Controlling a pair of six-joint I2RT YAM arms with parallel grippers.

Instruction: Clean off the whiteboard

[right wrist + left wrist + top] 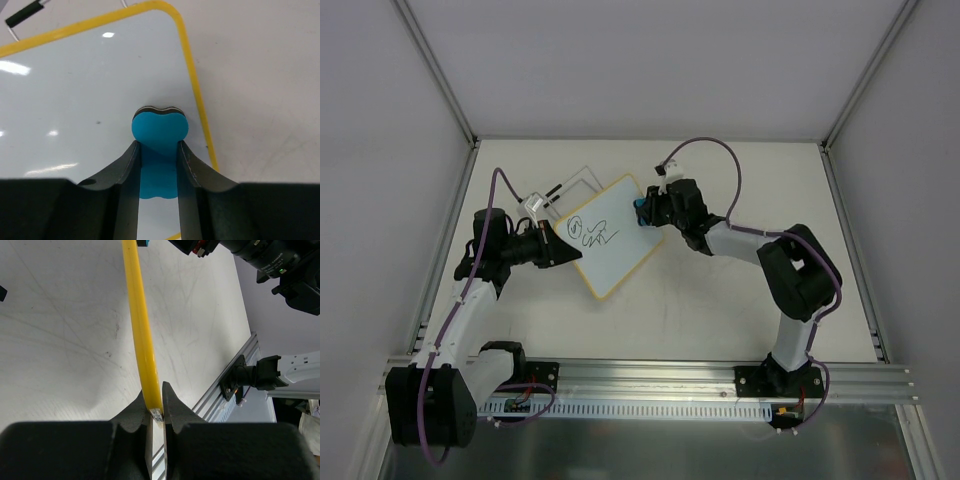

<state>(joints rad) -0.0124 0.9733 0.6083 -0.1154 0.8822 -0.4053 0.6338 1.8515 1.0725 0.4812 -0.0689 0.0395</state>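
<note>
The white worktop (720, 300) carries both arms, which are bolted to a metal rail (650, 375) along its near edge. The whiteboard (615, 250) lies left of centre, between the two grippers and turned on the diagonal. One rounded corner points to the far side and the opposite one back toward the rail. From above its sides look close to equal. The slightly longer pair seems to run from near-left to far-right, though the long axis is hard to call.

The left gripper (565, 248) comes in from the left. Its fingers are closed on the board's left edge, and its wrist view shows the yellow rim (142, 340) edge-on, pinched between them. The right gripper (645, 210) reaches in from the right and is clamped on a small blue eraser (160, 127). The eraser's tip sits at the white face just inside the rim, near the far-right corner.

Black scribbles (590, 232) mark the left half of the board, well apart from the eraser. A thin wire frame (575, 180) with a black tip lies just beyond the far-left side.
</note>
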